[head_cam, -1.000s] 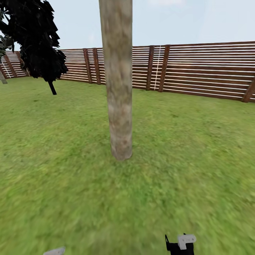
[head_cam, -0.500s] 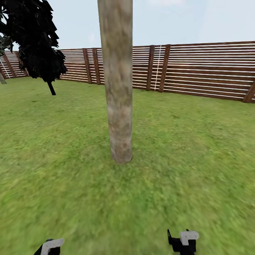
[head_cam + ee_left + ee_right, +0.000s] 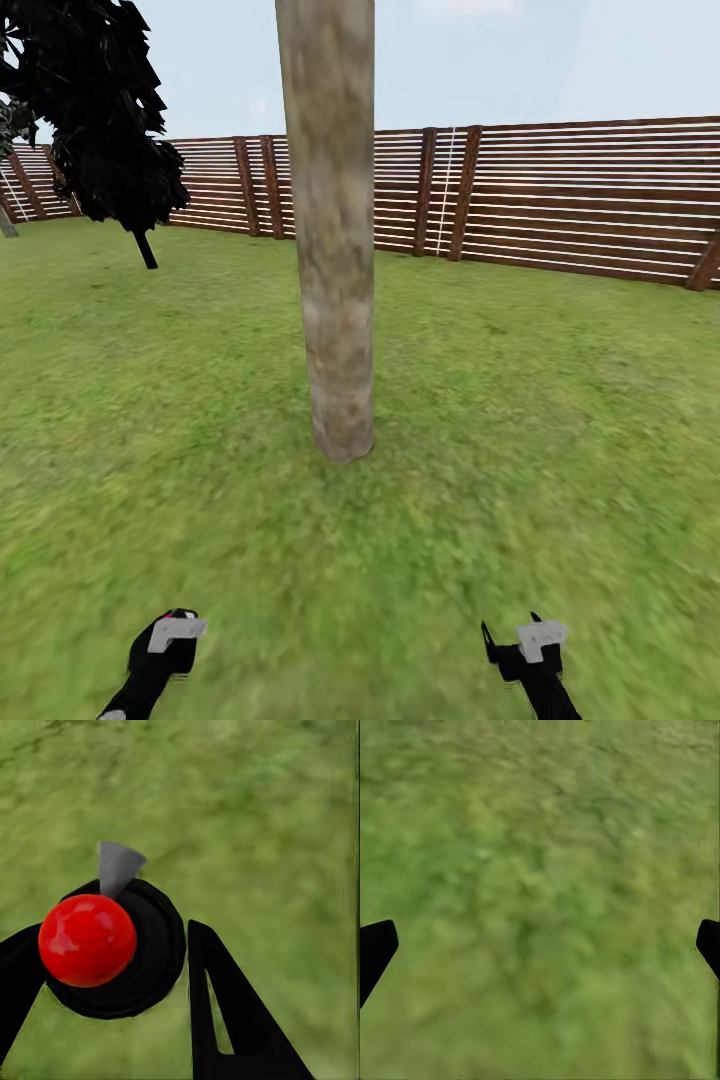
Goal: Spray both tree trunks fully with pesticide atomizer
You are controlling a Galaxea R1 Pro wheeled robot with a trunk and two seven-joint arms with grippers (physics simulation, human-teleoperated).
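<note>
In the left wrist view my left gripper (image 3: 109,952) is shut on the pesticide atomizer (image 3: 88,940), a black round body with a red ball top and a grey nozzle. It hangs over the grass. In the head view the left gripper (image 3: 165,642) is low at the left. The right gripper (image 3: 527,642) is low at the right. In its wrist view the right gripper (image 3: 544,941) is open, with only grass between the fingers. One tree trunk (image 3: 335,250), thick and mottled grey-tan, stands straight ahead on the floor (image 3: 500,450), beyond both grippers.
A dark leafy tree (image 3: 100,110) stands at the back left. A brown slatted wooden fence (image 3: 560,200) runs along the far edge of the lawn. Grass stretches on both sides of the trunk.
Both grippers have risen from the bottom edge into the head view, the left one more. The trunk has drawn slightly nearer as the view shifted.
</note>
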